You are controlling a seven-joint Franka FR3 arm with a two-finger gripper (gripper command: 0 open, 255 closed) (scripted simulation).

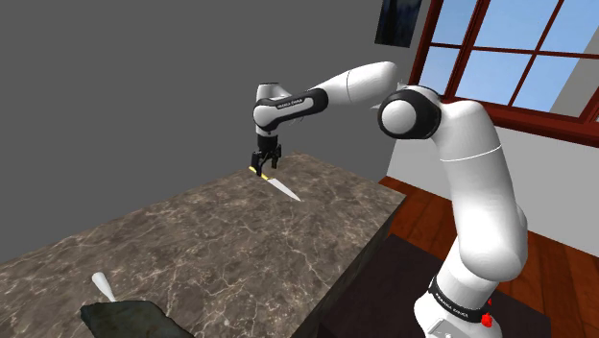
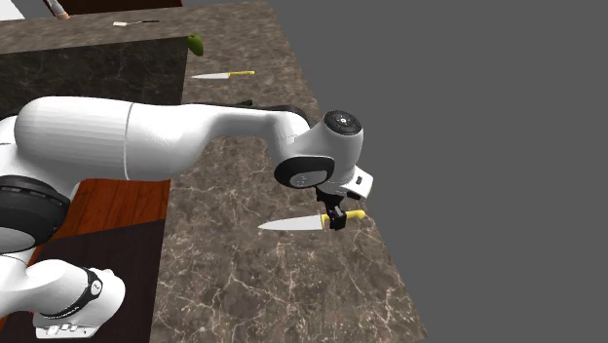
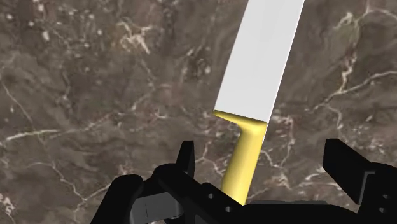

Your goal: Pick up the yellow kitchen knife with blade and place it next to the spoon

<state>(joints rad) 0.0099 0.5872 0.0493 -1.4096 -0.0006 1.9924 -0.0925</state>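
Fingers [image 3: 186,162], black and spread wide, sit closest in the wrist view. The yellow handle of the kitchen knife [image 3: 257,70] lies in the gap between them, touching neither, so nothing is clasped. Its broad white blade runs away from the fingers over the bench [image 3: 76,95], a dark brown stone veined in white.

At the shoulder view's lower left a dark lump [image 1: 125,315] rests on the bench's near end, with the pale spoon [image 1: 101,284] just beyond it. The knife [image 1: 278,182] lies well apart from both, near the far edge at the frame's middle, its blade pointing to the lower right. The white arm [image 1: 470,182] rises from the lower right, and a red-framed window [image 1: 509,58] fills the upper right behind it.

The second exterior view shows the knife [image 2: 292,223] at centre frame, close to the bench's right edge. Farther off, toward the top, are a second yellow-handled knife [image 2: 222,74] and a small green thing [image 2: 196,44].
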